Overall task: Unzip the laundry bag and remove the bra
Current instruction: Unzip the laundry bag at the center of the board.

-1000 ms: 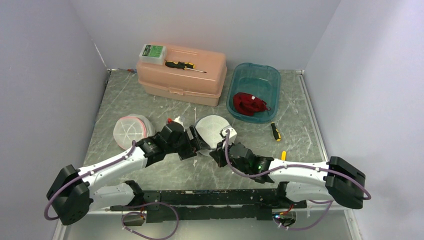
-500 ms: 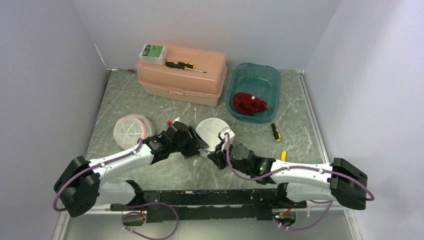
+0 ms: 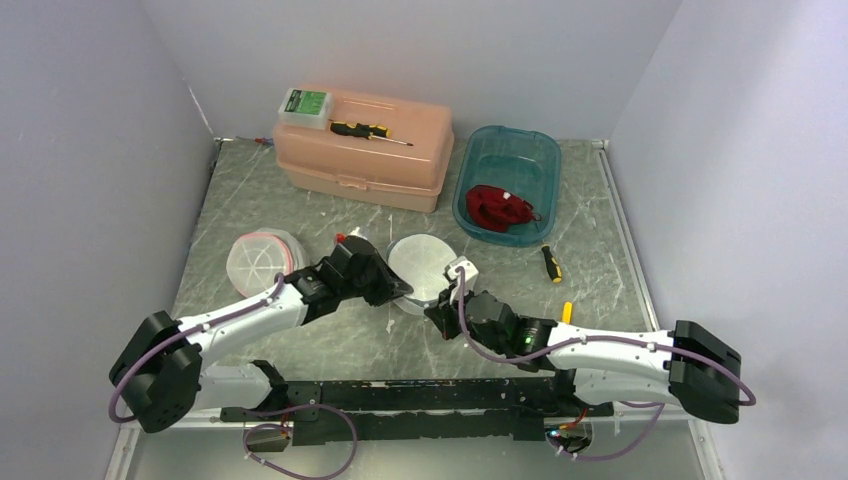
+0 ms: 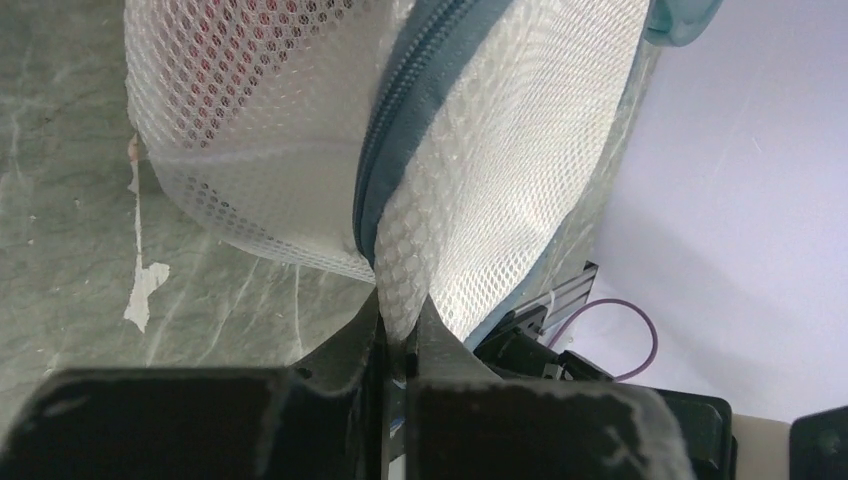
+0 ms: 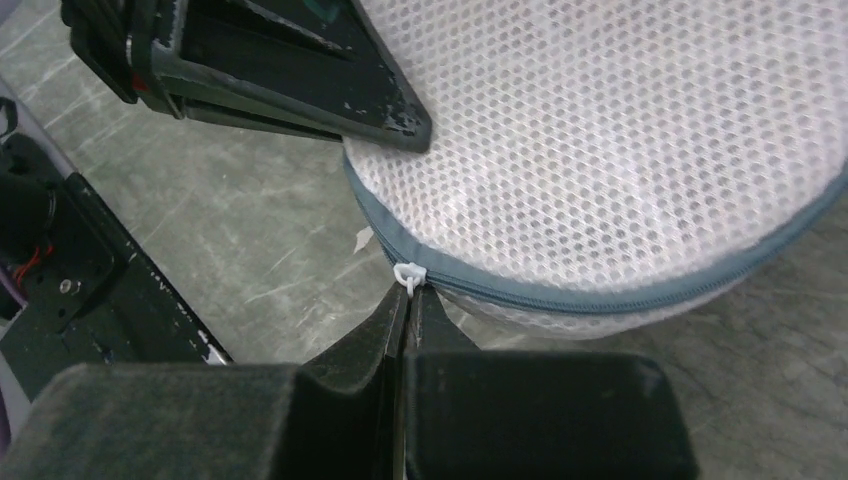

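So the mesh laundry bag [image 3: 425, 258] sits just in front of the toolbox [image 3: 365, 150], and its zipper [image 4: 395, 130] is closed where it shows. The left gripper [image 4: 398, 325] is pinched tight on the mesh right beside the zipper. The right gripper [image 5: 408, 300] is clamped on the little white zipper pull [image 5: 408, 274]. Something red shows through the mesh.

The laundry bag [image 5: 620, 130] is white open-mesh cloth with a smooth grey-blue woven zip tape [image 4: 400, 110]; the table [image 3: 300, 200] looks matt, marbled and scuffed; the fingers [image 4: 340, 352] are dull black plastic, chipped at edges.
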You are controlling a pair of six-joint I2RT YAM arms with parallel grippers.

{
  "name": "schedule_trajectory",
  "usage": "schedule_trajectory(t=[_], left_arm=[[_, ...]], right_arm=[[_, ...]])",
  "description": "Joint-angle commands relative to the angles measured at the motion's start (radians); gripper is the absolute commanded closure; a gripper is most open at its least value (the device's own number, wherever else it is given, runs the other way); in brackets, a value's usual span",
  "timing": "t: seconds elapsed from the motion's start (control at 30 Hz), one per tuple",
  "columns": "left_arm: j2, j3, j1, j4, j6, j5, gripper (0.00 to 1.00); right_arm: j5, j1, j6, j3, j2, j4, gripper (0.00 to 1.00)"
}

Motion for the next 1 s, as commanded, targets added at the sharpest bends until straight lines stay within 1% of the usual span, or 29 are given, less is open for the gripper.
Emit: schedule_trajectory(t=[0.0,0.13,0.2,0.27,0.4,0.47,0.57,0.63,0.7,0.8,0.83,0.87,0.97], left_arm=[[0.022,0.035,0.031,0.019,0.057,0.035,0.97],[0.048,0.047,0.049,0.032,0.101,0.088,0.97],[0.063,0.057,0.057,0.044,0.141,0.123,0.97],[0.083,0.072,0.066,0.062,0.204,0.177,0.97],[0.14,0.157,0.093,0.103,0.391,0.334,0.97],[0.176,0.228,0.096,0.071,0.504,0.41,0.97],[0.216,0.336,0.097,0.001,0.629,0.471,0.97],[0.245,0.39,0.098,-0.054,0.677,0.464,0.97],[0.274,0.411,0.105,-0.078,0.691,0.455,0.97],[0.313,0.39,0.116,-0.039,0.683,0.483,0.97],[0.32,0.378,0.116,-0.034,0.676,0.478,0.95],[0.326,0.368,0.116,-0.027,0.67,0.475,0.91],[0.318,0.331,0.117,-0.001,0.646,0.468,0.66]], right_arm=[[0.129,0.003,0.04,-0.025,-0.059,-0.078,1.0],[0.21,0.002,0.075,-0.041,-0.112,-0.136,1.0],[0.23,0.001,0.068,-0.052,-0.16,-0.148,1.0],[0.211,0.001,0.027,-0.065,-0.206,-0.143,1.0],[0.081,0.007,-0.078,-0.086,-0.311,-0.119,1.0],[0.038,0.016,-0.108,-0.07,-0.338,-0.138,1.0],[0.018,0.037,-0.127,-0.028,-0.333,-0.173,1.0],[0.012,0.047,-0.126,-0.011,-0.313,-0.172,1.0],[0.011,0.05,-0.111,-0.017,-0.289,-0.144,1.0],[0.024,0.05,-0.076,-0.041,-0.238,-0.081,1.0],[0.029,0.05,-0.062,-0.051,-0.222,-0.056,1.0],[0.038,0.05,-0.052,-0.058,-0.207,-0.035,1.0],[0.07,0.051,-0.018,-0.067,-0.158,0.001,1.0]])
